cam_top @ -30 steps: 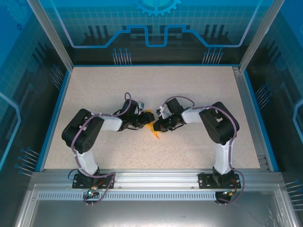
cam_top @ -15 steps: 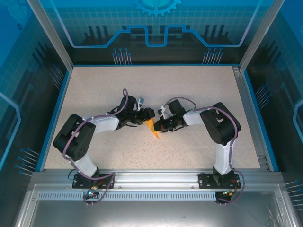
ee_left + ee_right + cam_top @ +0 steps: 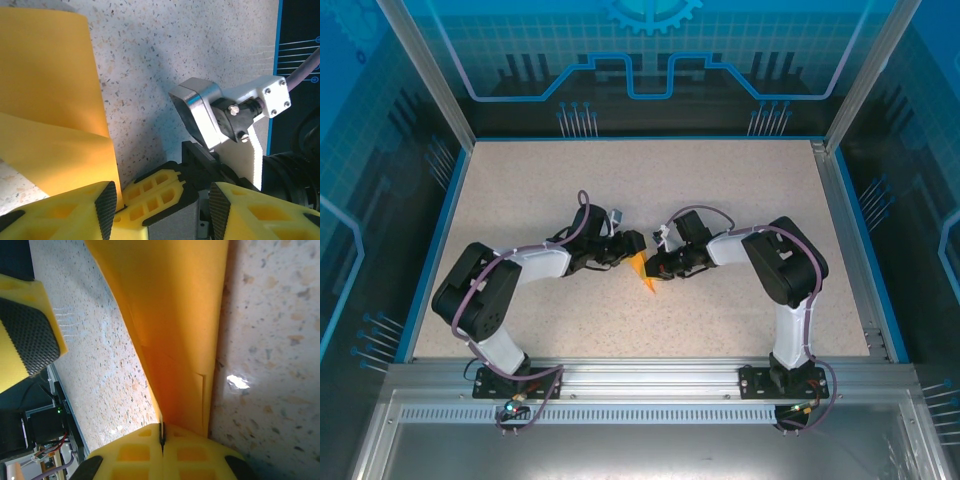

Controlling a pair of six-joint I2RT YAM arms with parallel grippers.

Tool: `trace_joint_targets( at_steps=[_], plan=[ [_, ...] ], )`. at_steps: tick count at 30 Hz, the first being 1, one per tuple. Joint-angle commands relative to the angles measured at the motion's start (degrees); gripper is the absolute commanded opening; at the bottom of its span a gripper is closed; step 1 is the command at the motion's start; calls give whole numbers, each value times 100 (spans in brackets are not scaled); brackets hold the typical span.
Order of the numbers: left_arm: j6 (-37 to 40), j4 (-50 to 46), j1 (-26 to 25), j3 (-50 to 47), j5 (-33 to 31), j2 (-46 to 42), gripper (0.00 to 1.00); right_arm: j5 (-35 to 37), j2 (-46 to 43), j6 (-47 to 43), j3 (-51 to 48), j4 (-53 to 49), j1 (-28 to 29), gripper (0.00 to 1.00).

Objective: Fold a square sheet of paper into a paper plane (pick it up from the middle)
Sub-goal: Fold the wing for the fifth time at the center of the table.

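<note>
Right hand (image 3: 161, 437) clamped on folded paper (image 3: 175, 315); left hand (image 3: 162, 200) half open, empty. Risk: a careless left pinch creases it crooked.

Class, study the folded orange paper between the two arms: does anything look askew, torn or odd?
Nothing is torn or spilled. The folded orange-yellow paper sheet shows one small oddity: near the shut right claw its layers' edges form a slight step.
</note>
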Motion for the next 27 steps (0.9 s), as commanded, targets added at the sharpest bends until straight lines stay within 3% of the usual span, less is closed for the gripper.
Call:
trace_joint_targets(
  at_steps=[1,27],
  plan=[
    [-59,49,-3,-85,-68,-166,55,621,112,26,-216,-311,23,4],
    [46,719,-38,-20,685,596,56,421,289,687,-603,278,-117,4]
  ],
)
